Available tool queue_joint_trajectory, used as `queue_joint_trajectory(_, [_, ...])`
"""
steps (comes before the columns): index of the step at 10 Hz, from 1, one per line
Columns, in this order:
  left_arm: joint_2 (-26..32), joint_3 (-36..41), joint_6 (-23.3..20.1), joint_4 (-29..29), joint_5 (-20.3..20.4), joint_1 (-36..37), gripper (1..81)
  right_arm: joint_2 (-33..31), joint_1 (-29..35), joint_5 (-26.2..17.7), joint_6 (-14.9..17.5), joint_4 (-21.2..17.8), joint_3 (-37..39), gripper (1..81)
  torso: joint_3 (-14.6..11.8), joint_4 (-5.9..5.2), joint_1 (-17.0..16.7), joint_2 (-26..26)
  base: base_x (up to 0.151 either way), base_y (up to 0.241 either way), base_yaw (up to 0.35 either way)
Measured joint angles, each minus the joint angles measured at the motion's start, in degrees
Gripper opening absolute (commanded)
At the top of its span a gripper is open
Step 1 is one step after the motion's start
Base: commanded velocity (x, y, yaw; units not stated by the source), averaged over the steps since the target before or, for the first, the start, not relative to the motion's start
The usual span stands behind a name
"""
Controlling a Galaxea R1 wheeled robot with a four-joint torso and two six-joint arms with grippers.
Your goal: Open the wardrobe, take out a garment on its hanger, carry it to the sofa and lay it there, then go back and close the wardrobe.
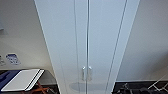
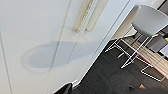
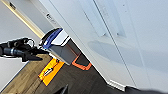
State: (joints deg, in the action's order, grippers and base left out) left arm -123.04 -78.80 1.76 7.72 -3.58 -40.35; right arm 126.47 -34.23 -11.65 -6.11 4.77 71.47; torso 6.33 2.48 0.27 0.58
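Note:
The wardrobe stands straight ahead of me, tall and white, both doors shut. Its paired white handles sit at the centre seam, low in the head view. The left wrist view looks along the doors at the handles, and the right wrist view sees the handles from the other side. A dark bit of my left gripper shows near the wardrobe's foot. The garment and hanger are hidden behind the shut doors, and the sofa is hidden from me.
Left of the wardrobe stands a bin with a white and blue lid, orange pieces on the floor beside it. A white chair on thin metal legs stands to the right. The wall runs behind, over dark floor.

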Motion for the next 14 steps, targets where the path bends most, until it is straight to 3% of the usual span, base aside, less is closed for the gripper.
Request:
queue_joint_trajectory(5, [-9.2, -9.6, 0.0, -3.5, -5.9, 7.7, 81.1, 10.8, 3.9, -1.7, -0.8, 0.0, 11.4, 81.1, 0.1, 0.0, 0.1, -0.1, 0.0, 0.0, 0.0])
queue_joint_trajectory(9, [-15.1, -17.4, 0.0, -4.8, -6.9, 9.7, 81.1, 18.8, 9.2, -4.3, -0.9, -0.2, 19.7, 81.1, 0.1, 0.0, 0.1, -0.1, 0.0, 0.0, 0.0])
queue_joint_trajectory(14, [-23.3, -25.0, 0.0, -4.9, -6.7, 11.9, 81.1, 21.2, 11.3, -4.5, -2.0, -0.5, 24.0, 81.1, 0.2, 0.0, 0.2, -0.2, 0.0, 0.0, 0.0])
